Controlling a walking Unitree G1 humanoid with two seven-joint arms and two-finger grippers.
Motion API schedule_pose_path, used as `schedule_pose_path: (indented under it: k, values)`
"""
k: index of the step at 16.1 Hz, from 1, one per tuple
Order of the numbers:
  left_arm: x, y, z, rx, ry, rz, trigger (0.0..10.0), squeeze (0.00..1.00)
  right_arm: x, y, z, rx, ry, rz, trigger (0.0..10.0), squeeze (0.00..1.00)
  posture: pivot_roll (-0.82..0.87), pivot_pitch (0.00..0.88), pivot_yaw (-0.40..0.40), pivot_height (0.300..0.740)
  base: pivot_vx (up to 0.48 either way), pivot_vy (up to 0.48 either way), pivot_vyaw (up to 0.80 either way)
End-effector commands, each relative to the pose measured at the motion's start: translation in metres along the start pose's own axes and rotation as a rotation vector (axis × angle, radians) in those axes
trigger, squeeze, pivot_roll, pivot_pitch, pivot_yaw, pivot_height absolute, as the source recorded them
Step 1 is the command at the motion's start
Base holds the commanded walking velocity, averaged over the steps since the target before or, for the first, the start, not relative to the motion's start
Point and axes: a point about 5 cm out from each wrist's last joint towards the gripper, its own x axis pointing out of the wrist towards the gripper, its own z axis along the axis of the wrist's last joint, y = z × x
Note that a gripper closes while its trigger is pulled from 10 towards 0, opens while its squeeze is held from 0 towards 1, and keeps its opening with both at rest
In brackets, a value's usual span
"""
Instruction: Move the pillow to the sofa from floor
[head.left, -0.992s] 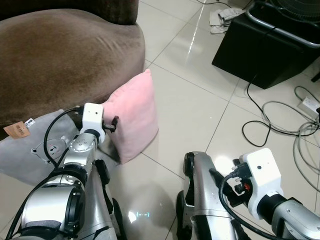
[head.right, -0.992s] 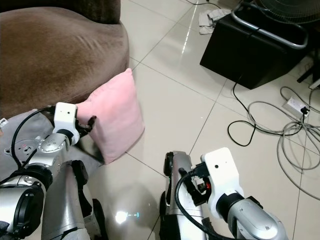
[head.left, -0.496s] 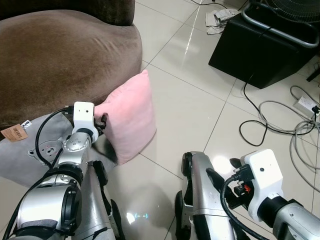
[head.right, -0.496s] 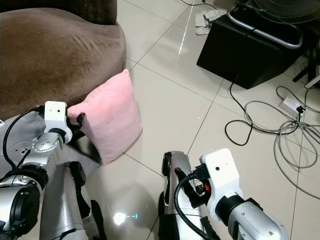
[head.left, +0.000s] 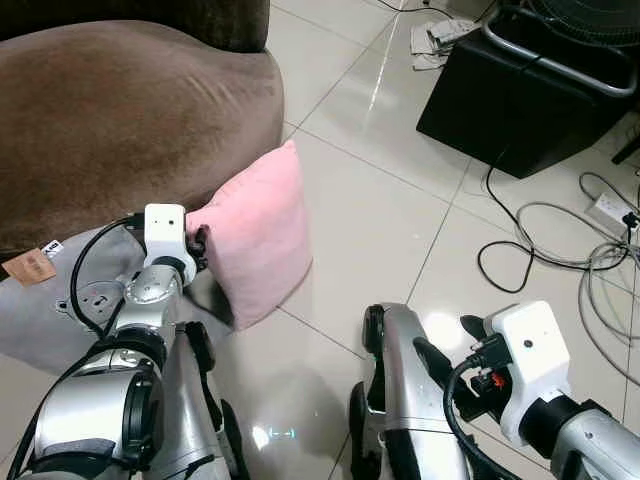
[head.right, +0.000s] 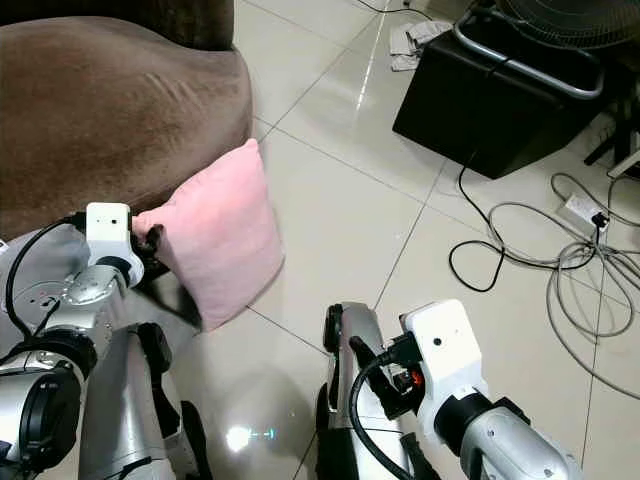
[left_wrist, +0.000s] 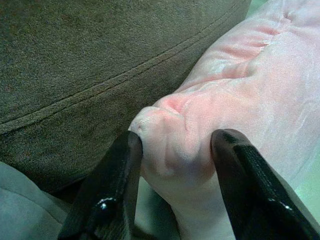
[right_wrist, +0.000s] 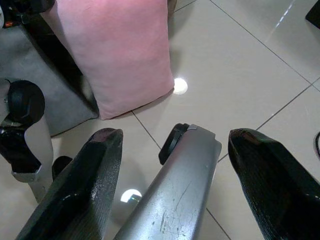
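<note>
While floor-bound, 1 pillow (head.left: 262, 238), tool-pinched (left_wrist: 172, 162).

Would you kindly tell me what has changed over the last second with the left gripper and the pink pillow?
The left gripper has closed in on the pink pillow and now pinches its corner between both fingers. The pillow still stands on the floor tiles against the brown sofa. The right gripper stays open and idle.

No text, brand or number can be read anywhere in these views. A small orange-brown tag (head.left: 28, 266) lies at the foot of the brown sofa (head.left: 120, 110), but whatever is printed on it is too small to make out.
</note>
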Motion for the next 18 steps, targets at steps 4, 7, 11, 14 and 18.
schedule_pose_path:
  k: [4,7,11,14,18]
  values:
    - [-0.001,-0.003,-0.006,-0.007,0.020,-0.019,0.0,0.00,-0.006,0.000,0.003,-0.017,-0.022,-0.004,10.0,0.00,-0.29,0.217,-0.121,0.468,0.000,0.000,0.00]
    - [-0.001,-0.003,-0.006,-0.013,0.018,-0.026,0.0,0.00,-0.007,0.000,0.002,-0.017,-0.021,-0.004,10.0,0.00,-0.29,0.214,-0.123,0.468,0.000,0.000,0.00]
    - [-0.002,-0.002,-0.006,-0.018,0.016,-0.030,0.0,0.00,-0.007,0.001,0.001,-0.015,-0.022,-0.006,10.0,0.00,-0.29,0.208,-0.121,0.468,0.000,0.000,0.00]
    - [-0.002,-0.004,-0.006,-0.045,0.006,-0.047,0.0,0.00,-0.004,-0.001,-0.002,-0.007,-0.010,-0.014,10.0,0.00,-0.28,0.192,-0.121,0.468,0.000,0.000,0.00]
    - [-0.003,-0.019,-0.005,-0.121,-0.062,-0.105,0.0,0.00,0.014,-0.017,-0.015,0.016,0.001,-0.064,10.0,0.00,-0.21,0.157,-0.086,0.468,0.000,0.000,0.00]
